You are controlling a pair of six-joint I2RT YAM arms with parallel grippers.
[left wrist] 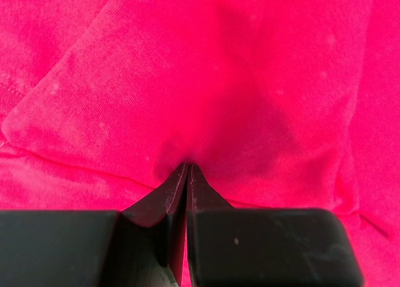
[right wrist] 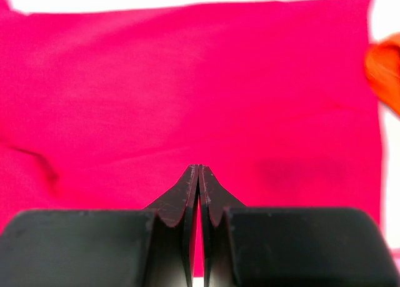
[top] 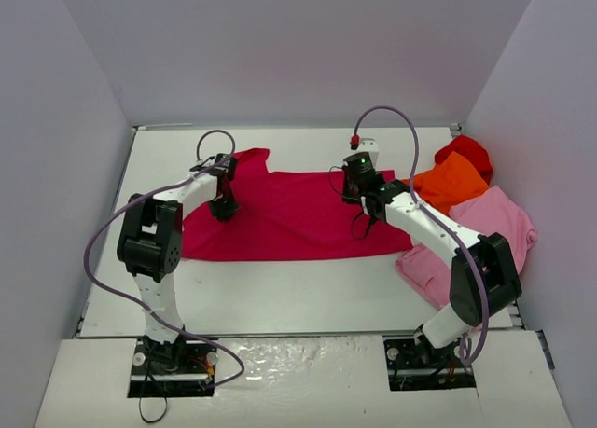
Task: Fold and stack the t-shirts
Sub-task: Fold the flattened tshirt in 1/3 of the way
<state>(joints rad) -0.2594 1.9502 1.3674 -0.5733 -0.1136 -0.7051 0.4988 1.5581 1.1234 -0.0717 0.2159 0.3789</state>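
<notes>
The crimson t-shirt [top: 289, 218] lies spread flat across the middle of the table, one sleeve pointing to the back left. My left gripper [top: 223, 209] is down on its left part. In the left wrist view the jaws [left wrist: 188, 167] are shut, and the cloth [left wrist: 250, 80] puckers into creases at their tip. My right gripper [top: 352, 193] hovers over the shirt's back right part. In the right wrist view it [right wrist: 199, 168] is shut and empty, with the flat shirt [right wrist: 187, 80] below. The orange [top: 451, 186], light pink [top: 485, 232] and bright red [top: 466, 151] shirts lie heaped at the right.
The heap of three shirts fills the table's right edge, and the pink one hangs over the front right. The orange shirt's edge shows at the right of the right wrist view [right wrist: 386, 68]. White walls close in the left, back and right sides.
</notes>
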